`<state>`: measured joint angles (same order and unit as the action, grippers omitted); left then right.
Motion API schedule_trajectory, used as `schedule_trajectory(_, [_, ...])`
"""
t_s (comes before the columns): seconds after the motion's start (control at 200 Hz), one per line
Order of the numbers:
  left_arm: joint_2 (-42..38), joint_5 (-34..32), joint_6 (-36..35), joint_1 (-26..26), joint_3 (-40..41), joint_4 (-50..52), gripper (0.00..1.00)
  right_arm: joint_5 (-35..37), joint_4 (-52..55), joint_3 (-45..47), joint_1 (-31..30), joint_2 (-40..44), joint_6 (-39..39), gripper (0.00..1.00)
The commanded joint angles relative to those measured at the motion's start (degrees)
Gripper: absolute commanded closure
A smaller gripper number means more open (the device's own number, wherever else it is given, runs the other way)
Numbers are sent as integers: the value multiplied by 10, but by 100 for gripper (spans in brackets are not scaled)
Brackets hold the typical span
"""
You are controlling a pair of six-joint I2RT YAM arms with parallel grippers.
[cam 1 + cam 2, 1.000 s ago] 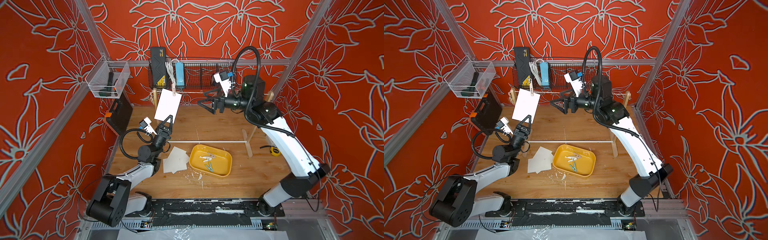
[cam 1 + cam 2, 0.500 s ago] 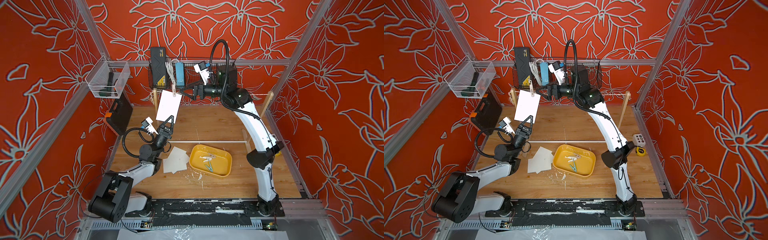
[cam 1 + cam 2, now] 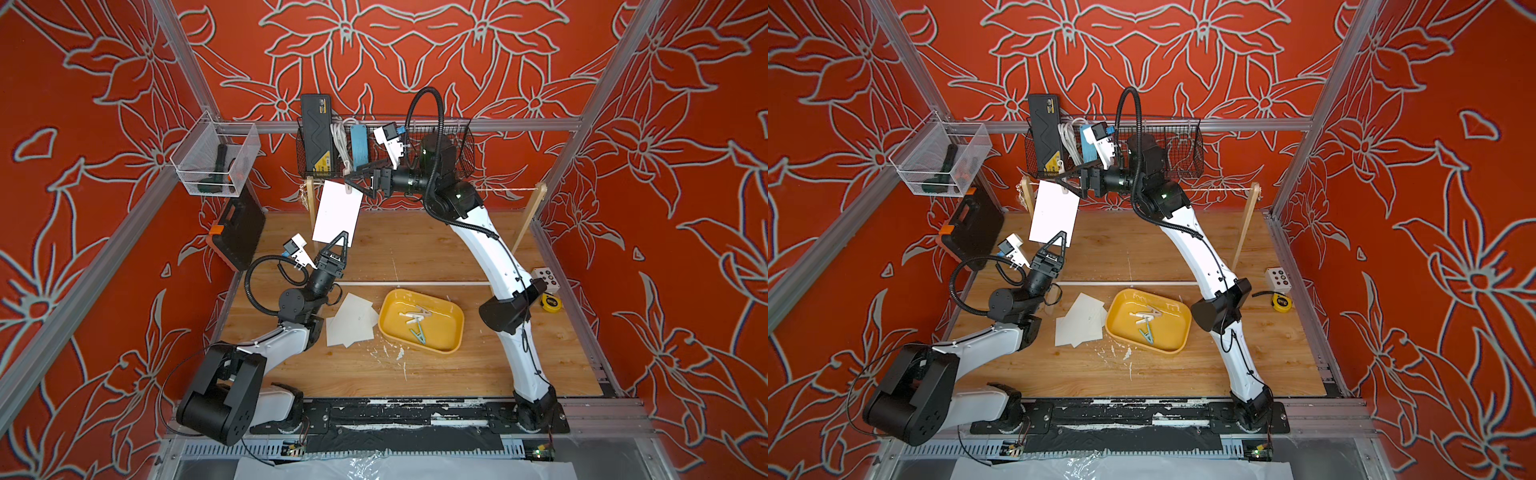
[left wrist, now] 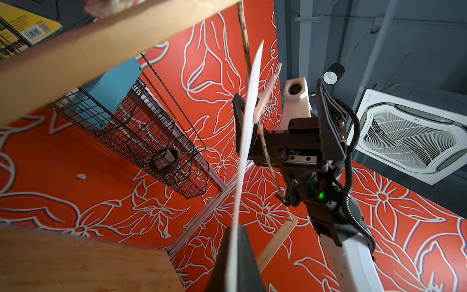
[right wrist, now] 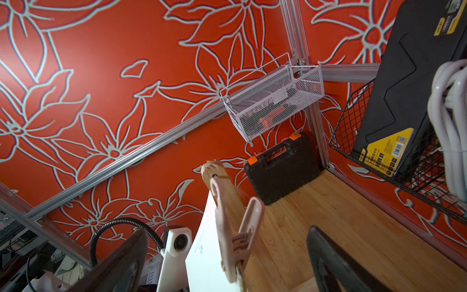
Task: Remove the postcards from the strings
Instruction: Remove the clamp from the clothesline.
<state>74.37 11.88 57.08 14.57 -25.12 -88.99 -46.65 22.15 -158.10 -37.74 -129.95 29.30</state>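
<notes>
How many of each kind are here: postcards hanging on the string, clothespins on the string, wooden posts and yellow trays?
Hanging postcards: 1
Clothespins on the string: 1
Wooden posts: 2
Yellow trays: 1
Total: 5

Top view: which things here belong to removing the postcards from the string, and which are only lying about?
Job: hanging postcard, string, clothespin, left gripper, right gripper, loose postcards, yellow tray.
Lying about: tool case, tape measure, button box, wire basket, mesh basket.
</notes>
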Motion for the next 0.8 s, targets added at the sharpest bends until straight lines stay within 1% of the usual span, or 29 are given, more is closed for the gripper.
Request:
schedule_trajectory(0.0, [0,13,6,-1,-11,-15,100,-12,-43,-20,-8,-22,29,2])
schedule_trajectory(0.205, [0,18,5,-1,-11,-13,100,-29,-90,-20,-19,-36,55,7])
schedule_trajectory(0.465, [3,17,12,-2,-8,-19,100,-59,-147,-20,-23,-42,91,17])
schedule_trajectory(0.676, [5,17,16,-2,-10,-22,100,-67,-146,-20,-23,-42,91,29])
schedule_trajectory(0.796, [4,17,17,-2,-9,-21,100,-59,-131,-19,-23,-42,79,34])
